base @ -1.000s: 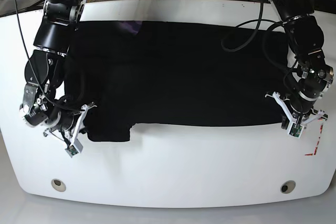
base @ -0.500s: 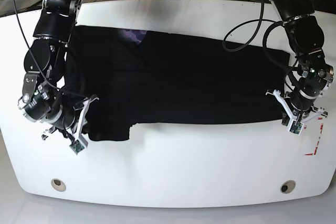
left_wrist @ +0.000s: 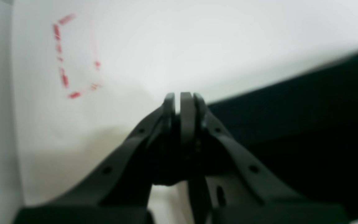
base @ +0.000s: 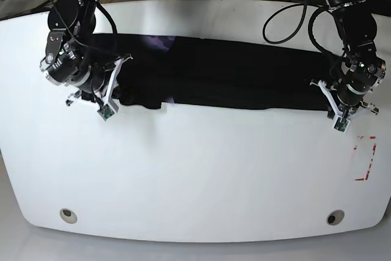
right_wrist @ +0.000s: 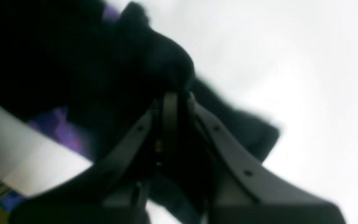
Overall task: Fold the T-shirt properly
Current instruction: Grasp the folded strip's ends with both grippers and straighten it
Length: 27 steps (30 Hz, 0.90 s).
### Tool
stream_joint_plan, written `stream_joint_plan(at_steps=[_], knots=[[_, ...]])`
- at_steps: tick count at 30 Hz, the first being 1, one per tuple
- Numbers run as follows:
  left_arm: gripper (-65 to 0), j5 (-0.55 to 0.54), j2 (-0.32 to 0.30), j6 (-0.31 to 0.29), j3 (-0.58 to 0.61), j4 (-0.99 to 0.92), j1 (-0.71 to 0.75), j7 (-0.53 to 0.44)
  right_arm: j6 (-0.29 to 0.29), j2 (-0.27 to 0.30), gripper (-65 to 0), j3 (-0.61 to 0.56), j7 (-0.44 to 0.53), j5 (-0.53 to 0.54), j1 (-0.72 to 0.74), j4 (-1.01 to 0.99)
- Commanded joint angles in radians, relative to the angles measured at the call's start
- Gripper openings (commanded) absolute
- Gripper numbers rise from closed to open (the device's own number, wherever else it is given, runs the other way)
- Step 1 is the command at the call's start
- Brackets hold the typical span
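The black T-shirt lies as a long narrow band across the far half of the white table. Its purplish collar patch shows near the left end. My right gripper, on the left of the base view, is shut on the shirt's near left edge. In the right wrist view black cloth bunches at its tips, with the purple patch beside them. My left gripper is shut on the shirt's right end. In the left wrist view the cloth runs off to the right.
Red dashed tape marks sit on the table near the right edge and also show in the left wrist view. Two round holes lie near the front edge. Black cables hang by the left arm.
Both grippers have moved toward the far side of the table with the shirt's near edge in them. The shirt now lies as a much narrower band.
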Motion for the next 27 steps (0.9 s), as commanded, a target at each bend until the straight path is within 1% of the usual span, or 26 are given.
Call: stream_joint_plan(at_steps=[1, 6, 9, 10, 11, 12, 14, 15, 16, 18, 19, 20, 21, 23, 27], knots=[[-65.0, -0.009, -0.039, 0.004, -0.004, 0.017, 0.01, -0.021, -0.001, -0.005, -65.0, 0.019, 0.017, 0.014, -0.006, 0.02], [-65.0, -0.009, -0.045, 0.004, -0.004, 0.009, 0.054, -0.021, -0.001, -0.007, -65.0, 0.02, 0.017, 0.014, -0.051, 0.018], [-65.0, -0.009, -0.047, 0.004, -0.004, -0.042, 0.059, -0.021, -0.001, -0.007, -65.0, 0.02, 0.02, 0.01, -0.074, 0.013], [-65.0, -0.007, -0.047, 0.004, -0.002, -0.057, 0.059, -0.021, -0.001, -0.007, -63.9, 0.02, 0.022, 0.007, -0.077, 0.013], [-63.7, -0.007, -0.047, 0.004, -0.002, -0.078, 0.059, -0.021, -0.001, -0.007, -59.8, 0.022, 0.022, 0.005, -0.078, 0.012], [-59.6, -0.007, -0.05, 0.004, -0.001, -0.092, 0.057, -0.021, -0.001, -0.007, -54.2, 0.037, 0.022, 0.005, -0.081, 0.012], [-47.8, -0.009, -0.067, 0.004, 0.003, -0.103, 0.061, -0.021, -0.001, -0.01, -43.8, 0.096, 0.022, 0.011, -0.095, 0.012], [-38.3, -0.011, -0.068, 0.004, 0.001, -0.106, 0.061, -0.021, -0.001, -0.025, -35.8, 0.14, 0.022, 0.011, -0.097, 0.01], [-30.6, -0.011, -0.068, 0.004, -0.001, -0.108, 0.061, -0.021, -0.001, -0.04, -29.2, 0.179, 0.022, 0.005, -0.097, 0.01], [-20.1, -0.02, -0.067, 0.004, 0.001, -0.106, 0.062, -0.019, -0.001, -0.054, -19.5, 0.237, 0.022, 0.013, -0.1, 0.012], [-15.6, -0.047, -0.067, 0.004, -0.001, -0.103, 0.062, -0.018, -0.001, -0.06, -14.3, 0.254, 0.018, 0.014, -0.1, 0.018], [-14.3, -0.086, -0.07, 0.004, -0.005, -0.101, 0.062, -0.018, -0.001, -0.06, -11.7, 0.255, 0.018, 0.014, -0.101, 0.02], [-14.4, -0.124, -0.073, 0.004, -0.005, -0.101, 0.062, -0.018, -0.001, -0.06, -10.9, 0.252, 0.017, 0.016, -0.103, 0.02], [-14.4, -0.219, -0.088, 0.004, -0.007, -0.101, 0.064, -0.016, -0.001, -0.064, -11.9, 0.251, 0.017, 0.037, -0.106, 0.02], [-14.4, -0.462, -0.167, 0.004, -0.007, -0.101, 0.093, -0.016, -0.001, -0.062, -15.5, 0.254, 0.015, 0.208, -0.123, 0.018]])
